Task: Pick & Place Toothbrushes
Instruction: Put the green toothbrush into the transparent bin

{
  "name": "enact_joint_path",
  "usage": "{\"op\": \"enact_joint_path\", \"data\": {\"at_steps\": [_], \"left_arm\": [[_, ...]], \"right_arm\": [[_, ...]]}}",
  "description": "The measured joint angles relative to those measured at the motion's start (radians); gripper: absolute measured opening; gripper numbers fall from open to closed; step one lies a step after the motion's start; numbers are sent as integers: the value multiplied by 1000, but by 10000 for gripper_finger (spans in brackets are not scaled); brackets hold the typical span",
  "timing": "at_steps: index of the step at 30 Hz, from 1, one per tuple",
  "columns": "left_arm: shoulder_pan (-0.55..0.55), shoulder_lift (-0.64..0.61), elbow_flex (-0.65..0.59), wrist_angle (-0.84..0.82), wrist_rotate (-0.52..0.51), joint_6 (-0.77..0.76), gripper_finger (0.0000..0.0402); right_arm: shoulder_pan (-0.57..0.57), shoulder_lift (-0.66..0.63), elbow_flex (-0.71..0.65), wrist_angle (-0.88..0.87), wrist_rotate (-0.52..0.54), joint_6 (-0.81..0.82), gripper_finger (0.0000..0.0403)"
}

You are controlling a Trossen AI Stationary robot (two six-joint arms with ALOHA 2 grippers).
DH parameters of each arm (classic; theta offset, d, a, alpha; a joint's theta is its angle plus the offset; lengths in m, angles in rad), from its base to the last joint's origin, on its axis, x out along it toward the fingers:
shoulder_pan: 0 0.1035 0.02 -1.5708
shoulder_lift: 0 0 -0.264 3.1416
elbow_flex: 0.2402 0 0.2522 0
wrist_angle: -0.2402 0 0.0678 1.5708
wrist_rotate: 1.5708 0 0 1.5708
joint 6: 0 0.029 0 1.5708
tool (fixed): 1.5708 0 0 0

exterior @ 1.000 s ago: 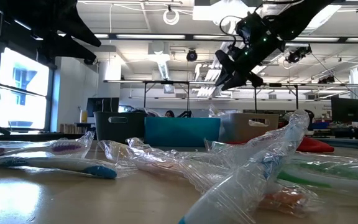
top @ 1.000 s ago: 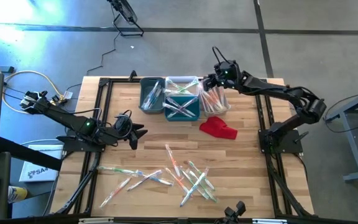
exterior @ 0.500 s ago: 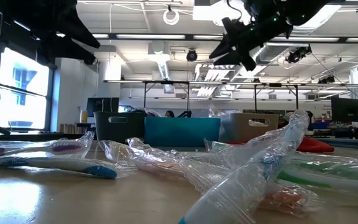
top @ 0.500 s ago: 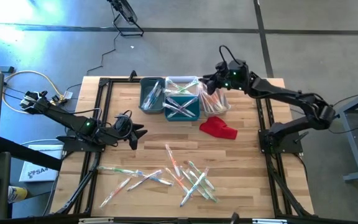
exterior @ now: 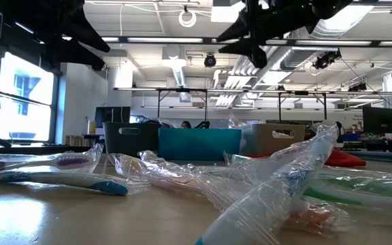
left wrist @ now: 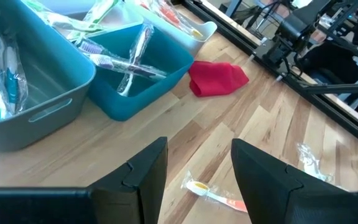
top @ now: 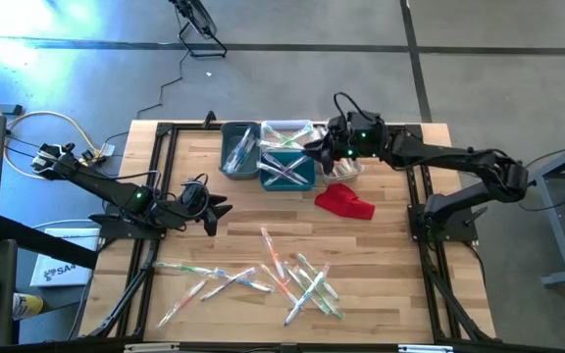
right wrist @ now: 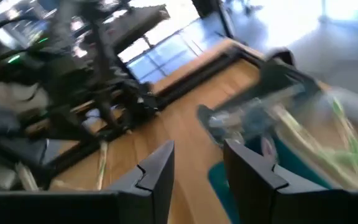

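Observation:
Several wrapped toothbrushes (top: pixel 292 279) lie scattered on the near half of the wooden table, and more lie in the grey bin (top: pixel 240 149), the teal bin (top: pixel 287 169) and the white bin (top: pixel 346 162) at the far edge. My right gripper (top: pixel 310 149) hangs open above the teal and white bins, high in the low view (exterior: pixel 233 37), with nothing between its fingers (right wrist: pixel 197 152). My left gripper (top: pixel 226 208) waits open above the table's left middle, its fingers (left wrist: pixel 197 149) with nothing between them.
A red cloth (top: pixel 344 202) lies just in front of the white bin. Black frame rails (top: pixel 165 176) run along the table's left, right and far edges. Bare wood lies between the bins and the scattered toothbrushes. One toothbrush (left wrist: pixel 213 194) lies on the wood ahead of my left gripper.
My right gripper has risen and swung toward the table's left, from over the white bin to over the teal bin's edge, tipping up from a steep downward slant toward level. My left arm has kept still, and nothing on the table has moved.

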Motion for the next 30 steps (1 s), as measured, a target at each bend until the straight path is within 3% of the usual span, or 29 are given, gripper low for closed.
{"op": "enact_joint_path", "data": {"at_steps": [8,13,19,30], "left_arm": [[0,0,0,47,5,0,175],[0,0,0,92,-26,0,175],[0,0,0,114,-57,0,175],[0,0,0,155,-148,53,175]], "right_arm": [[110,0,0,129,86,-181,128],[144,0,0,162,87,-178,128],[169,1,0,151,216,-179,128],[152,1,0,132,276,-178,128]]}}
